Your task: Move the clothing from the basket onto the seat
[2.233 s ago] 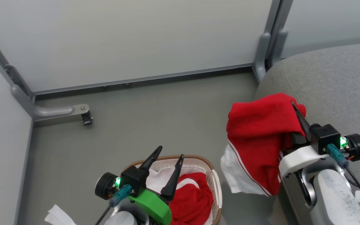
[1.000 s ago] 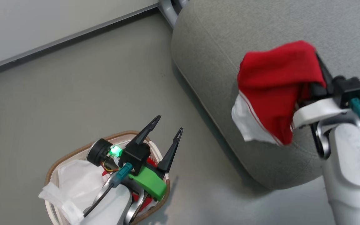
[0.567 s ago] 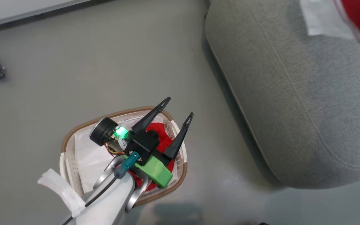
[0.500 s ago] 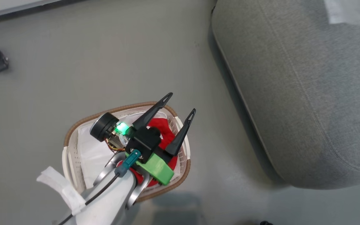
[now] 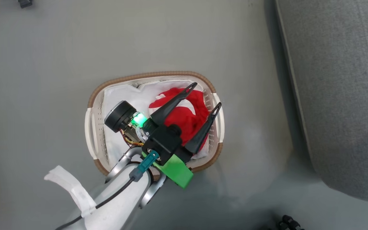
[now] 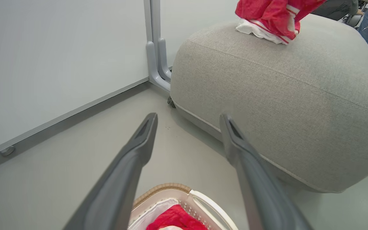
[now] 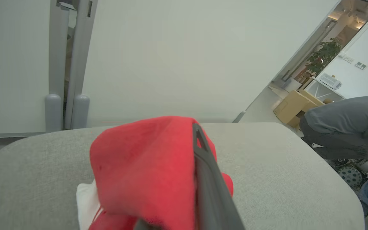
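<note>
My left gripper hangs over the basket with its jaws spread wide and nothing between them. One red garment lies bunched in the right half of the basket, on the white sheet that lines it. My right gripper is clamped shut on the other red garment, whose white-trimmed hem touches the top of the seat.

Several things could go wrong from here:

- **Catching the sheet:** The red cloth and the sheet lie touching, so a deep plunge may pinch both, and the sheet has no business on the seat.
- **Hooking the basket:** My outer left finger sits just beside the basket's right wall. If I close there I could hook the perforated plastic or the handle, and a basket this light would probably tip or come up with me.
- **Losing the cloth:** A shallow pinch on such soft fabric may slip on the way up, dropping it on the floor between basket and seat.
- **Dragging it back off:** On the right, the garment drapes over my fingers (it hides one of them entirely). It may cling when the jaws part and get dragged off as I pull away. I cannot tell how far in from the seat's rounded edge it hangs, so it might also slide off.
- **The person:** Someone bends over beyond the seat, so a wide swing that way is a risk too
</note>
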